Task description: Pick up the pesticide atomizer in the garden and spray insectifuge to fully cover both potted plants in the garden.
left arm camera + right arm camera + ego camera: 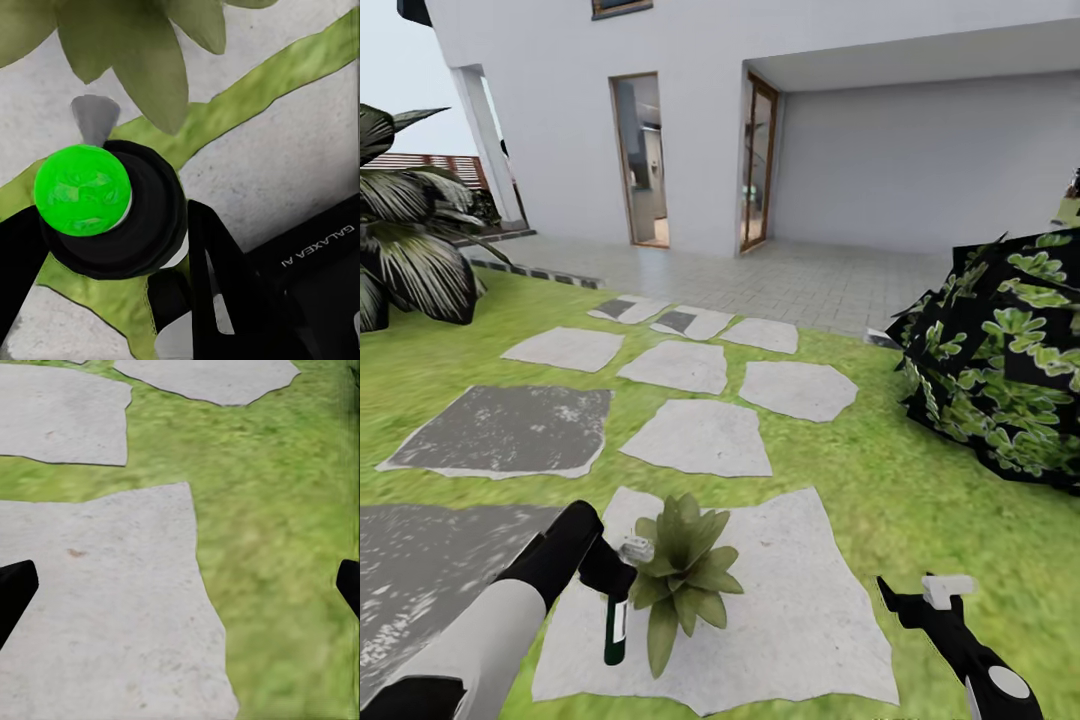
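Left tool clamps the atomizer, bottle hanging upright at lower centre, nozzle pointing at the plant just right. Right tool gapes empty.

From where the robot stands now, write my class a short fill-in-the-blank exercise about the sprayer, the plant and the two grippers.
1. The pesticide atomizer is held by the ____ gripper.
2. The potted plant stands on a pale stepping ____.
3. The right gripper holds ____.
4. The atomizer's grey nozzle sits right beside the plant's ____.

Missing words: left; stone; nothing; leaves
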Tool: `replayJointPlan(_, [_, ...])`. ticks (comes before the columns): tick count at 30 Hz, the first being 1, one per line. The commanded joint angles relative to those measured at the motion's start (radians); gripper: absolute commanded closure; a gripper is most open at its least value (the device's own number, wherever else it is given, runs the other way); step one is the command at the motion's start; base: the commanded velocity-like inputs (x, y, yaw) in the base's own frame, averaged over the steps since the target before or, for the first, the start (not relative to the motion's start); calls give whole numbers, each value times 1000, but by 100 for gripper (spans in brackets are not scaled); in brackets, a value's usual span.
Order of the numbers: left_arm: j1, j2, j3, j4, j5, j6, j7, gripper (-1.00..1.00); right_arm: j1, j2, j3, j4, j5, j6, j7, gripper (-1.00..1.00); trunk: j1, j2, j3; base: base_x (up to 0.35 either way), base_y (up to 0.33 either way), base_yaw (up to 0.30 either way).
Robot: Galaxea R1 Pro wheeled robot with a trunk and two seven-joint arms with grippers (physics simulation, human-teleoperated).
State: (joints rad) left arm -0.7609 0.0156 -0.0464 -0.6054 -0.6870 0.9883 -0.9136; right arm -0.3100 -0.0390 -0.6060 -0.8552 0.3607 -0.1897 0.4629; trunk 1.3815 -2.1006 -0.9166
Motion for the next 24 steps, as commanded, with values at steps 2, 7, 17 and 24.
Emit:
replayJointPlan(2, [3,1,-2,-2,-20,4,-10,100,-1,1,-4,1,10,-8,5,-100,0,0,-1,29,-208,-107])
replayJointPlan(7, [13,2,-1,19,-27,4,-10,100,-1,1,-4,1,10,-8,5,-100,0,0,-1,5,-48,-19])
replayJointPlan(17, [20,1,-1,66,-29,4,-10,100,-1,1,-4,2,10,-8,5,-100,0,0,-1,66,-2,-1])
replayJointPlan(24, [19,-10,2,69,-28,5,-11,100,-1,1,-4,2,10,-8,5,-100,0,0,-1,50,0,0])
